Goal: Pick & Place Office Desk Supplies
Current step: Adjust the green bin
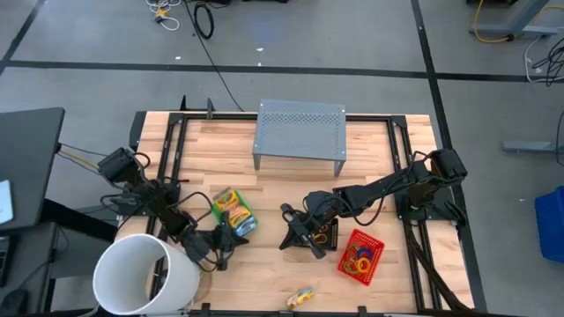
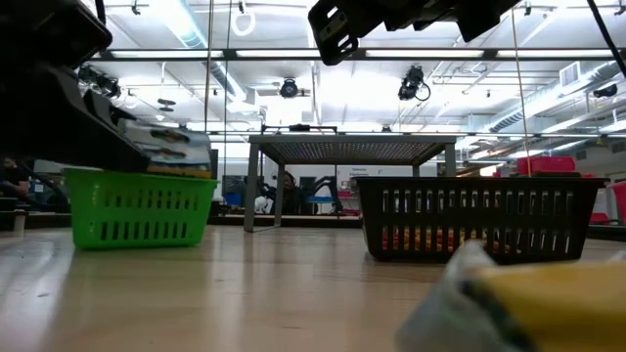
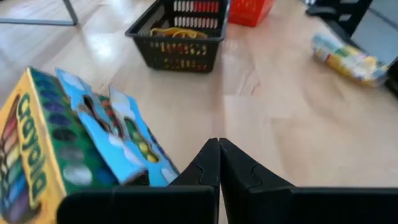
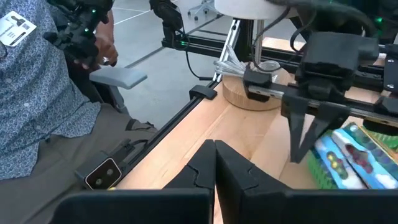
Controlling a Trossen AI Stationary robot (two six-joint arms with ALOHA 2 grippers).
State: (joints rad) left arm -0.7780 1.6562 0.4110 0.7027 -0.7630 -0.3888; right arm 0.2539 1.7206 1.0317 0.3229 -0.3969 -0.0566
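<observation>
Crayon boxes [image 1: 231,208] stand in the green mesh tray [image 2: 142,207], one sticking up above its rim. My left gripper [image 1: 220,243] is shut just beside them, toward the table's near edge; the left wrist view shows a box [image 3: 56,143] next to its fingers. My right gripper [image 1: 295,231] is shut and hangs in the air [image 2: 333,29] beside the black tray [image 1: 328,236], which holds thin rubber bands [image 3: 177,32]. Coloured rings [image 1: 357,261] lie in the red tray [image 1: 374,243]. A yellow wrapped item [image 1: 301,297] lies on the table near its near edge.
The big white bucket [image 1: 145,275] stands at the near left corner, close behind my left arm. The grey perforated stand [image 1: 300,132] sits at the far middle. Bare wood lies between the green and black trays. A person [image 4: 37,93] is beyond the table's near edge.
</observation>
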